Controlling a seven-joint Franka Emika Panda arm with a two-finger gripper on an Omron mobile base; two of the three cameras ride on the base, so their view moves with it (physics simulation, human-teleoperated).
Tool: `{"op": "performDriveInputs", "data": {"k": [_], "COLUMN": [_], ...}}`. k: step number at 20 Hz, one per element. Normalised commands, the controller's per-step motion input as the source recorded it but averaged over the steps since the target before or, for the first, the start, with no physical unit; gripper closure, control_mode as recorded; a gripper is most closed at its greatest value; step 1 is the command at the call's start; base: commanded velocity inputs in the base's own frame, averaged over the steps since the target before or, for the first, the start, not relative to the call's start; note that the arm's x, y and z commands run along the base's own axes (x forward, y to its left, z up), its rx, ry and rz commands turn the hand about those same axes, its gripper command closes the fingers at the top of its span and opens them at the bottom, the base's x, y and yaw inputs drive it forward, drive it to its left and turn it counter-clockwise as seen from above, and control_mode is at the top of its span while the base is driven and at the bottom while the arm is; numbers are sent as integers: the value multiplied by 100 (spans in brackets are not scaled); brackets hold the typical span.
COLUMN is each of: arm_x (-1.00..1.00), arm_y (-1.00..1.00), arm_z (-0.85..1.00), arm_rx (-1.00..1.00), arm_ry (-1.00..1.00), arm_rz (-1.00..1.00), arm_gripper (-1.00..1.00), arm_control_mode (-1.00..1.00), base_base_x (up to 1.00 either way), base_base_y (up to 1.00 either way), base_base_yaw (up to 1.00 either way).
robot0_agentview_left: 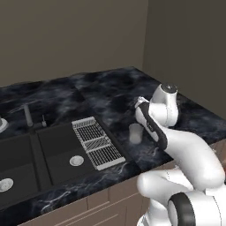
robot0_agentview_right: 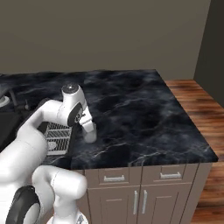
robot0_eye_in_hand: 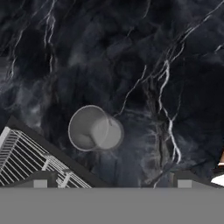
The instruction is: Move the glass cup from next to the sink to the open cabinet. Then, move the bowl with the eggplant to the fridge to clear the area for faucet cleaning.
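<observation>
The glass cup (robot0_agentview_left: 135,133) (robot0_agentview_right: 90,136) stands upright on the dark marble counter, just right of the sink's drain rack. In the hand view the cup (robot0_eye_in_hand: 94,129) sits left of centre, seen from above and empty. My gripper (robot0_eye_in_hand: 113,181) hovers over it, open, with nothing between the fingertips (robot0_eye_in_hand: 41,179). The hand (robot0_agentview_right: 86,124) reaches down from the bent arm, close above the cup. The eggplant, open cabinet and fridge are out of view.
A double black sink (robot0_agentview_left: 26,159) with a faucet (robot0_agentview_left: 28,115) lies left, its ribbed drain rack (robot0_agentview_left: 97,141) beside the cup. A pale round rim (robot0_agentview_left: 1,124) is cut by the left edge; I cannot tell whether it is the bowl. Counter front edge (robot0_agentview_right: 144,164) is near.
</observation>
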Motion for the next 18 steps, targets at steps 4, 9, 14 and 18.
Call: {"op": "performDriveInputs", "data": {"k": [4, 9, 14, 18], "arm_x": [82, 33, 1, 23], "arm_y": [3, -1, -40, -8], "arm_z": [-20, -11, -43, -37], "arm_rx": [0, -1, -12, -10], "arm_ry": [12, 8, 1, 0], "arm_rz": [22, 10, -11, -1], "arm_gripper": [-100, -100, -100, -100], "arm_control_mode": [-100, -100, -100, -100], "base_base_x": [0, 0, 0, 0], "base_base_y": [0, 0, 0, 0], "base_base_yaw": [0, 0, 0, 0]}}
